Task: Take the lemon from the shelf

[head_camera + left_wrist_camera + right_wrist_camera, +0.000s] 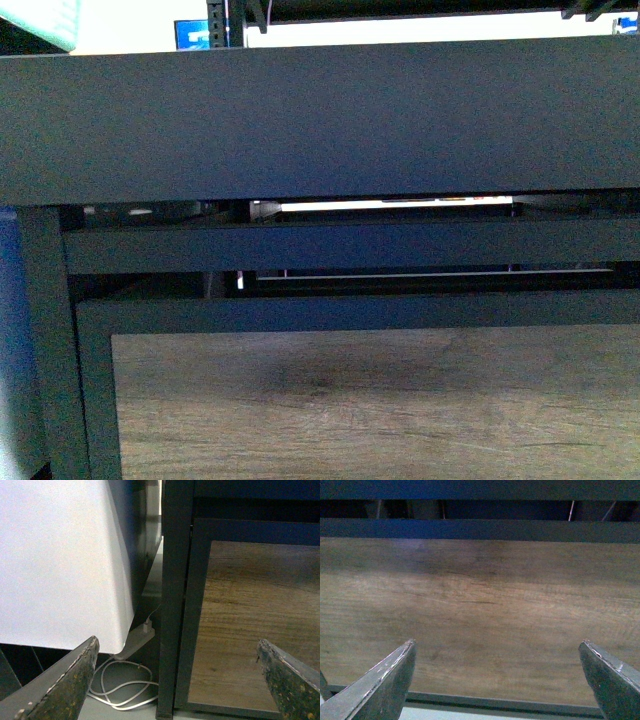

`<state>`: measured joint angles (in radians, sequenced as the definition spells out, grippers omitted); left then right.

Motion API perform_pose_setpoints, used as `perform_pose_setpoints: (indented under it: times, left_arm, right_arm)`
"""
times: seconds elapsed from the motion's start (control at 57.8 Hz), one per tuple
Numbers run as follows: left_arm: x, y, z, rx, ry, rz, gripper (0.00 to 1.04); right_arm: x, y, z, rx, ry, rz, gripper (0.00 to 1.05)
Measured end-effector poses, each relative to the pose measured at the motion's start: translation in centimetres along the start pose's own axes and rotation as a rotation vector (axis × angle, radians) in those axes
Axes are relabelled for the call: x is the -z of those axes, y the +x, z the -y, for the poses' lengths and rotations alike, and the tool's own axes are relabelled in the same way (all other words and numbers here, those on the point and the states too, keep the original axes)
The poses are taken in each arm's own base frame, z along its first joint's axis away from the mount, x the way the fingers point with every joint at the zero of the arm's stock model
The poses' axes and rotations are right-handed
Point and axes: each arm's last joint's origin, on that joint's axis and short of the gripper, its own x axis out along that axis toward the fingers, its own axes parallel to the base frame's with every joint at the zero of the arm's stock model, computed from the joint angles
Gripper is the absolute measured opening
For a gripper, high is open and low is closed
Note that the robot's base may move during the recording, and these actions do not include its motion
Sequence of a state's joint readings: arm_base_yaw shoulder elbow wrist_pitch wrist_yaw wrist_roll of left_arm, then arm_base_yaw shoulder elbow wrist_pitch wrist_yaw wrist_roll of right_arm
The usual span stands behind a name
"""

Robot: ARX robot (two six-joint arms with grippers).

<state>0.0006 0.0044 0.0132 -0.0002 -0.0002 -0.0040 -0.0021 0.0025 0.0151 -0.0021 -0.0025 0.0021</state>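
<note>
You have no lemon in any view. The black metal tiered shelf (320,120) fills the front view, and its tray tops are hidden. Both pincers are low, facing its wood-look lower panel (480,610). The right pincer (497,642) is released and empty before the panel's face; the left pincer (177,641) is released and empty near the panel's edge. Judgement: the lemon lies above the panel. Its long axis and the nearer arm cannot be told.

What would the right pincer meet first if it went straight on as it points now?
Most likely the wood-look panel of the shelf, which fills the view ahead of the open right pincer. How far off it is remains unclear.
</note>
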Motion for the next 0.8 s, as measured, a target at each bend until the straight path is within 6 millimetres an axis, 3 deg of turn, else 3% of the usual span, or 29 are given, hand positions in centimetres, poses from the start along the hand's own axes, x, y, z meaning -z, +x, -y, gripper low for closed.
perform_pose_setpoints:
  times: [0.796]
  left_arm:
    - [0.00, 0.00, 0.00, 0.000, 0.000, 0.000, 0.97]
  right_arm:
    - [0.00, 0.00, 0.00, -0.001, 0.000, 0.000, 0.97]
